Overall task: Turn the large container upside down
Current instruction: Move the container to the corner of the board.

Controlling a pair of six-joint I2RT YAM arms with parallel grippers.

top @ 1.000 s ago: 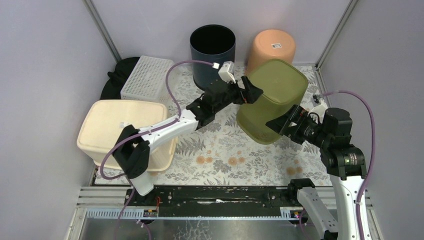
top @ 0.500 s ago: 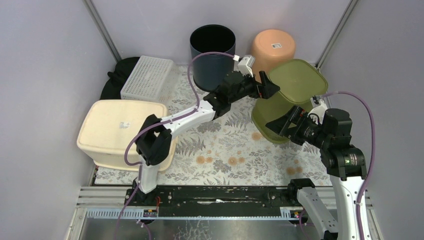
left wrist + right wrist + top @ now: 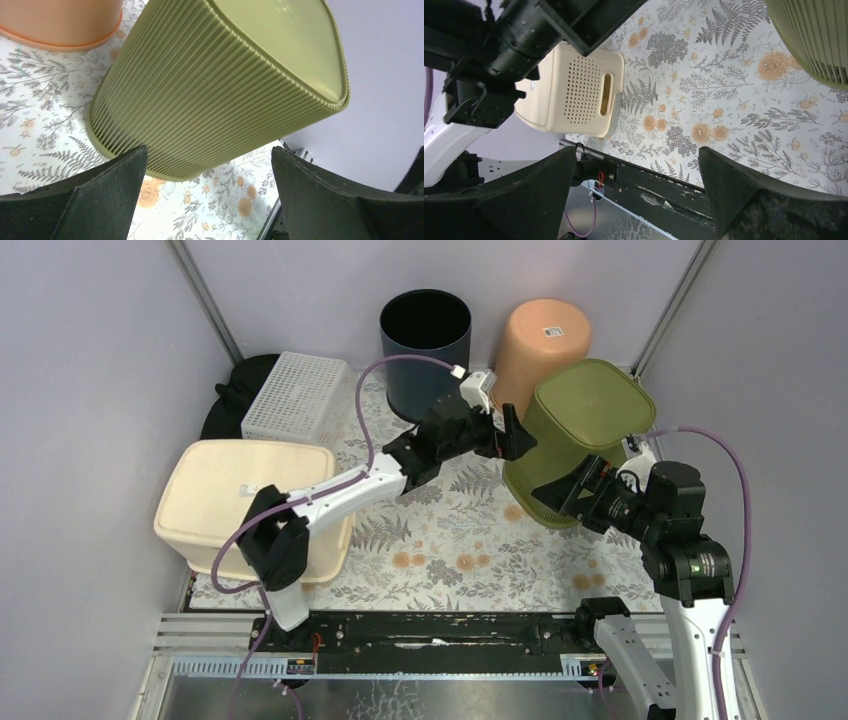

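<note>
The green container stands with its flat base up and its rim down on the flowered surface, at the far right side, just in front of the orange bin. The left tool is just beside its left wall, fingers apart, with nothing between them. The right tool is near the lower front wall, also spread and empty. I cannot tell if either tool touches the ribbed wall. A cream bin sits upside down at the left.

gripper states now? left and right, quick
Left gripper: open, holding nothing, facing the green container.
Right gripper: open, holding nothing.
</note>
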